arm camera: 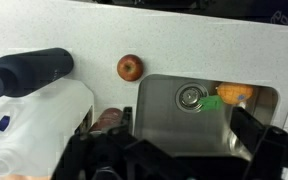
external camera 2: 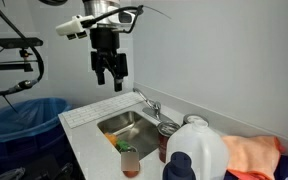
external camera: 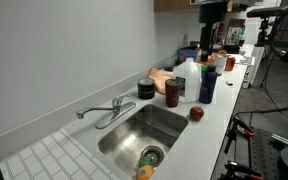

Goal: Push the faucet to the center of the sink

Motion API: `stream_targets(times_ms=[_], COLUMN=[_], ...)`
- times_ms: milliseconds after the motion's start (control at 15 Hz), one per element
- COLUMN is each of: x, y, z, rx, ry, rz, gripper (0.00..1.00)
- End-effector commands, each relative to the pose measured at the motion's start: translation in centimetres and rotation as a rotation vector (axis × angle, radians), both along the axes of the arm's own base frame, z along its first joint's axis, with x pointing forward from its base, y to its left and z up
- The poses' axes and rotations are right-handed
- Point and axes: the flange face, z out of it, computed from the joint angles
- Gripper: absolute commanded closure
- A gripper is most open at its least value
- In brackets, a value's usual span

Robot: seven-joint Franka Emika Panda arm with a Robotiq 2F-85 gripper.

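Observation:
The chrome faucet (external camera: pixel 112 108) stands at the back rim of the steel sink (external camera: pixel 149 125). Its thin spout is swung sideways along the counter, not over the basin. In an exterior view the faucet (external camera 2: pixel 149 103) sits behind the sink (external camera 2: pixel 124 122). My gripper (external camera 2: pixel 110 80) hangs open and empty well above the basin, apart from the faucet. In the wrist view my gripper (arm camera: pixel 189 150) frames the sink (arm camera: pixel 174 130) and its round drain (arm camera: pixel 190 97). The faucet is out of the wrist view.
An orange and green object (arm camera: pixel 229 95) lies in the basin by the drain. A red apple (external camera: pixel 196 113), a white jug (external camera: pixel 187 75), a dark blue bottle (external camera: pixel 207 85) and cans (external camera: pixel 172 93) stand on the counter beside the sink. A blue bin (external camera 2: pixel 24 125) stands beside the counter.

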Motion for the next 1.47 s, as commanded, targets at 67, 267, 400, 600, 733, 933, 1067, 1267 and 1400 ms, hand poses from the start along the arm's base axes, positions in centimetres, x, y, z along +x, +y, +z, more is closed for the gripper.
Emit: stream_targets(times_ms=[67, 267, 400, 600, 733, 933, 1067, 1267, 1400], x=[0.0, 7.4, 10.5, 15.0, 17.9, 22.0, 24.3, 27.1, 25.4], y=[0.1, 4.0, 6.0, 9.4, 11.6, 14.9, 17.0, 19.8, 18.7], z=[0.0, 2.0, 2.9, 3.2, 3.0, 2.3, 1.6, 0.2, -0.1], rx=[0.015, 0.025, 0.023, 0.038, 0.056, 0.079, 0.101, 0.126, 0.094], ry=[0.008, -0.001, -0.001, 0.004, -0.005, -0.025, -0.033, -0.016, -0.04], rz=[0.02, 0.081, 0.129, 0.201, 0.244, 0.307, 0.333, 0.329, 0.328], gripper=[0.0, 0.0, 0.0, 0.0, 0.0, 0.0, 0.0, 0.0, 0.0])
